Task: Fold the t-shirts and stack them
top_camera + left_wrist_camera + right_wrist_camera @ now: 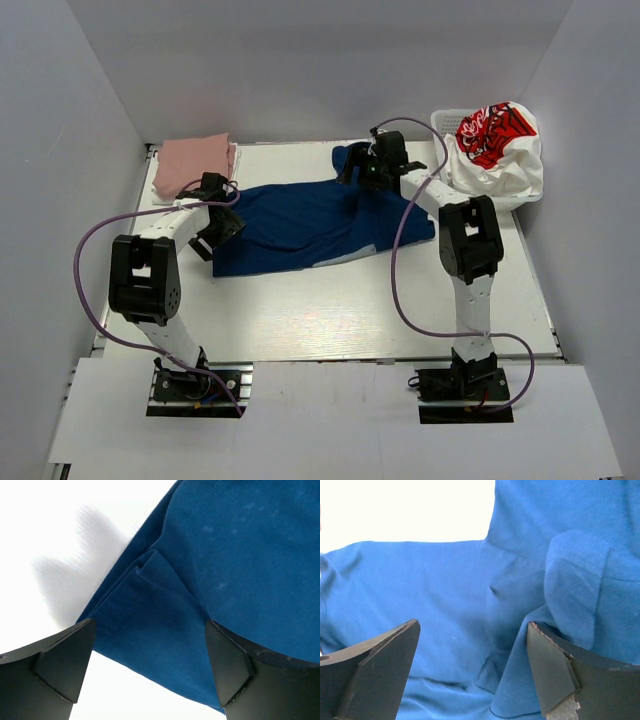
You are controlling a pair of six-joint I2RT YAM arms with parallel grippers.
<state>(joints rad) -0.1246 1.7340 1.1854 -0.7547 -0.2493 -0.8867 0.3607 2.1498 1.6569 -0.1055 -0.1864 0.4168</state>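
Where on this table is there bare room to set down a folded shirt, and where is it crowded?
Widest bare patch: the near table strip between the navy t-shirt and the arm bases. A smaller one lies at the far edge, between the pink t-shirt and the right gripper. Crowded: the middle, and the basket corner.

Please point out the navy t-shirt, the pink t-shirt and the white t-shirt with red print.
navy t-shirt point(300, 225), top external view, middle of its spread body.
pink t-shirt point(195, 160), top external view, centre of its folded top.
white t-shirt with red print point(505, 180), top external view, white cloth below the print.
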